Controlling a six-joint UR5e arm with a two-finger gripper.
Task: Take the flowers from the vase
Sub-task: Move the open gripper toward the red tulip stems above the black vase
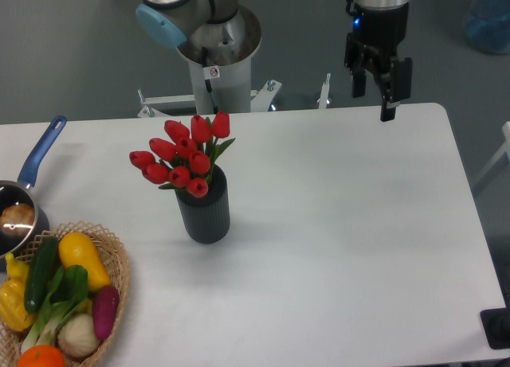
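Note:
A bunch of red tulip flowers [185, 155] with green leaves stands in the vase [204, 214], a dark grey ribbed cylinder left of the table's middle. The buds spread wider than the vase mouth and lean to the left. My gripper [373, 102] hangs over the table's far edge, well to the right of the flowers and far from them. Its two black fingers [389, 104] point down with a gap between them and nothing held.
A wicker basket [118, 265] of colourful vegetables sits at the front left corner. A steel saucepan with a blue handle [41, 154] lies at the left edge. The arm's base [217, 40] rises behind the table. A dark object [498, 329] sits off the front right corner.

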